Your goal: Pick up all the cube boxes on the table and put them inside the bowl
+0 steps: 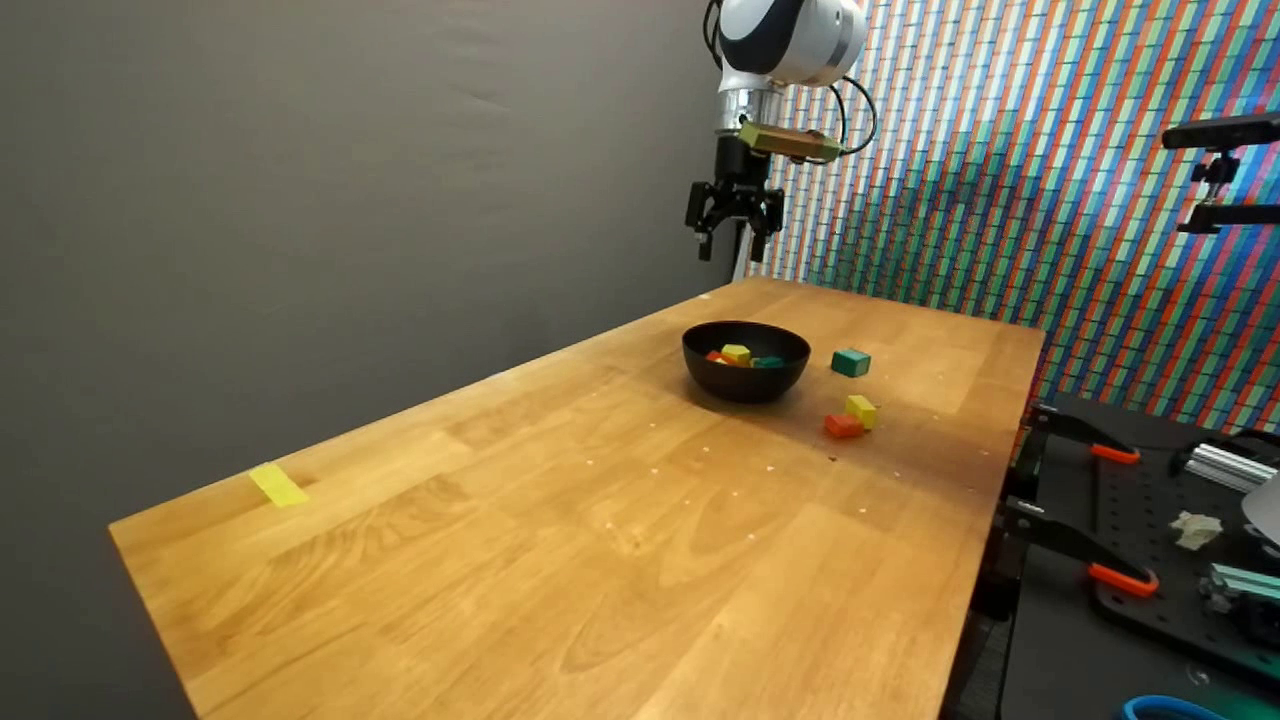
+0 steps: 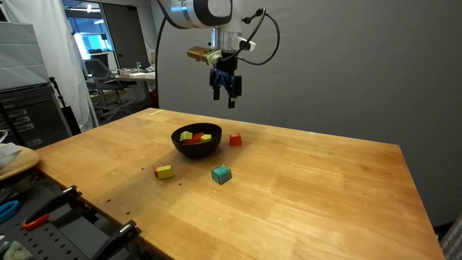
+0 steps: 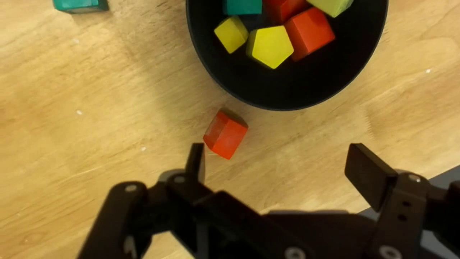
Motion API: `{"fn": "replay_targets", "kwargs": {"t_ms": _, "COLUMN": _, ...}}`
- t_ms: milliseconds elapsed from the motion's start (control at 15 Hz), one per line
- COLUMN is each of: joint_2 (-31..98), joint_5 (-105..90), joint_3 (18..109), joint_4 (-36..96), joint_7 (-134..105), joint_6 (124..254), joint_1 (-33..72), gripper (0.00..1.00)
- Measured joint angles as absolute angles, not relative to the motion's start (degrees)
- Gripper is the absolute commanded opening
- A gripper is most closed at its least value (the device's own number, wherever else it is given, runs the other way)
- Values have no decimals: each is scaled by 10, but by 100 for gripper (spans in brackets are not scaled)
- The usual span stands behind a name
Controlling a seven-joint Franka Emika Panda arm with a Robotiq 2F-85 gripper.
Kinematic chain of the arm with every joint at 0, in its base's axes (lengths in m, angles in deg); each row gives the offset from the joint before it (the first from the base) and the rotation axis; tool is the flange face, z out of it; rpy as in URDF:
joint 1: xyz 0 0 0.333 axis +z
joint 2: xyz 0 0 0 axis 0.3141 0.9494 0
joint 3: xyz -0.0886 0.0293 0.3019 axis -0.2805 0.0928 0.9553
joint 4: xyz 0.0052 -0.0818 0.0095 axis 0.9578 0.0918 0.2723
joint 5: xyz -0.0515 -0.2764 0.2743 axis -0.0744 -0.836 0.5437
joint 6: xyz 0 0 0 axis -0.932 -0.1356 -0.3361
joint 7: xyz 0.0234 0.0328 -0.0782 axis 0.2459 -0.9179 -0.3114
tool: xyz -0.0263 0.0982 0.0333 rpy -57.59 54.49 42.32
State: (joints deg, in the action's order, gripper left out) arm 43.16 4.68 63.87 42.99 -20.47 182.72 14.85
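Observation:
My gripper (image 1: 731, 250) hangs well above the table (image 1: 500, 560), open, with nothing between its fingers. The black bowl (image 1: 745, 385) holds several cubes, among them a yellow one (image 3: 271, 46), a red one (image 3: 312, 30) and a green one (image 3: 243, 6). Just beside the bowl lies a red cube (image 2: 235, 139); in the wrist view this red cube (image 3: 227, 135) appears near the left fingertip, below it on the wood. The bowl hides it in an exterior view. A green cube (image 2: 221, 174) sits apart. Farther along, a yellow cube (image 1: 861, 411) touches or nearly touches a red cube (image 1: 843, 427).
A flat yellow strip (image 1: 279, 484) is stuck near a table corner. Along one long edge runs a black side bench with orange-tipped clamps (image 1: 1085, 560). A grey wall (image 2: 343, 72) rises behind the opposite edge.

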Motion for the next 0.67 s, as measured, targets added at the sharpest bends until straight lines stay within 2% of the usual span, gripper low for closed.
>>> {"fn": "replay_targets", "kwargs": {"t_ms": 333, "joint_2": 457, "joint_5": 47, "joint_3": 639, "joint_4": 418, "joint_7": -225, "joint_6": 1838, "joint_1": 149, "gripper": 100}}
{"fn": "replay_targets", "kwargs": {"t_ms": 667, "joint_2": 539, "joint_5": 52, "joint_3": 639, "joint_4": 351, "joint_7": -282, "joint_6": 1838, "joint_1": 150, "gripper": 100}}
